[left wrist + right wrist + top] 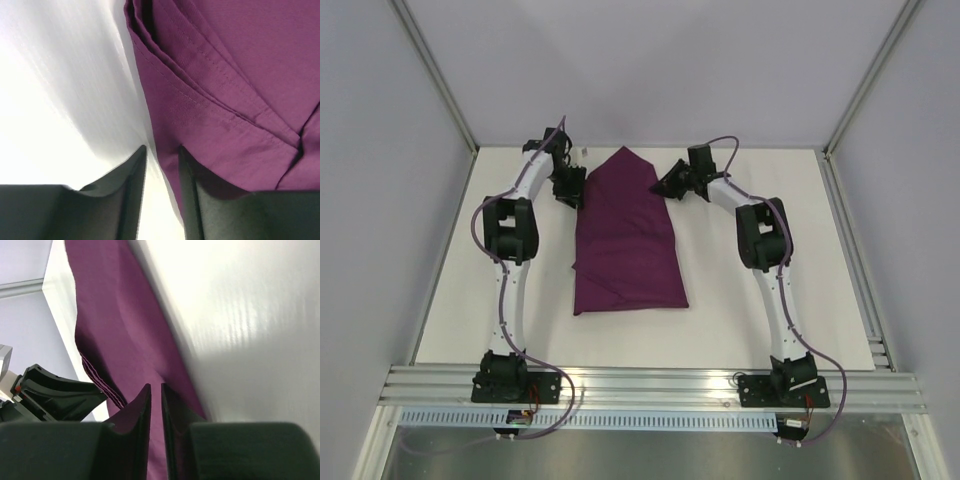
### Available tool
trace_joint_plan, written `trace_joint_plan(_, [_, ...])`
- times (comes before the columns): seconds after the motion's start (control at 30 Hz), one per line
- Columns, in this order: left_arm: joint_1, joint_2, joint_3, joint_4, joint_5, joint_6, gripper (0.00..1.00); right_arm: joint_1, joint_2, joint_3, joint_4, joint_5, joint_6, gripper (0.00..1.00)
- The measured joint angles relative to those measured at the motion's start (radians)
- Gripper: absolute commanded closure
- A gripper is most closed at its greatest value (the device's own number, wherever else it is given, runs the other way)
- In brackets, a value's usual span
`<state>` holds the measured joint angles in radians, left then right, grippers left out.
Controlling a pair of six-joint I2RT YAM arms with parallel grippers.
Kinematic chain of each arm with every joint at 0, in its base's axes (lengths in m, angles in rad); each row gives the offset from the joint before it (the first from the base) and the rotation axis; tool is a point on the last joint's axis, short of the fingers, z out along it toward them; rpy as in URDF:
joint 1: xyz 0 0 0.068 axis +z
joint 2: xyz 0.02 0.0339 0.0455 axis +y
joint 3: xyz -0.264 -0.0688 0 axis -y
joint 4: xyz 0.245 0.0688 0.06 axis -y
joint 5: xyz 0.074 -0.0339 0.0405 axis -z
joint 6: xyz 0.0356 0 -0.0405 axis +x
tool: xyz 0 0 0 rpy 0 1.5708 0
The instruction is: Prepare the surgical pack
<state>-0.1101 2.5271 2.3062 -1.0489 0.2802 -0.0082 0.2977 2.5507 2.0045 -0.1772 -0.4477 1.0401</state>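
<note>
In the middle of the table (820,300), the purple cloth (625,240) lies folded long, and the left gripper (568,192), slightly spread, and the right gripper (670,185), parted only a slit, flank its pointed far end, holding nothing, probably to arrange the flaps.

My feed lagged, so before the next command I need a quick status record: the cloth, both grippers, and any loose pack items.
cloth: purple cloth folded into a long bundle with a pointed far end, lying on the table
left gripper: at the bundle's far left edge, jaws apart with the table showing between them, nothing held
right gripper: at the bundle's far right edge, jaws a slit apart over the cloth, grip unclear
loose items: none visible outside the cloth
</note>
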Motion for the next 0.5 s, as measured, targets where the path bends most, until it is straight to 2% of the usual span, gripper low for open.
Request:
trace_joint_plan(0.03, [0.000, -0.008, -0.012, 0.013, 0.000, -0.010, 0.47, 0.000, 0.000, 0.013, -0.010, 0.004, -0.014, 0.79])
trace_joint_plan(0.07, [0.000, -0.024, -0.039, 0.040, 0.001, -0.018, 0.39, -0.001, 0.000, 0.033, -0.028, 0.013, -0.037, 0.63])
trace_joint_plan(0.1, [0.000, -0.035, -0.053, 0.053, 0.000, -0.022, 0.36, -0.001, -0.004, 0.051, -0.047, 0.029, -0.060, 0.53])
trace_joint_plan(0.17, [0.002, -0.052, -0.067, 0.076, 0.002, -0.032, 0.33, -0.002, -0.029, 0.065, -0.092, 0.085, -0.121, 0.44])
trace_joint_plan(0.33, [0.002, -0.057, -0.048, 0.101, 0.009, -0.043, 0.33, -0.004, -0.098, 0.080, -0.180, 0.202, -0.222, 0.41])
trace_joint_plan(0.5, [0.002, -0.024, -0.006, 0.092, 0.040, -0.058, 0.36, -0.007, -0.026, 0.228, -0.277, 0.208, -0.269, 0.43])
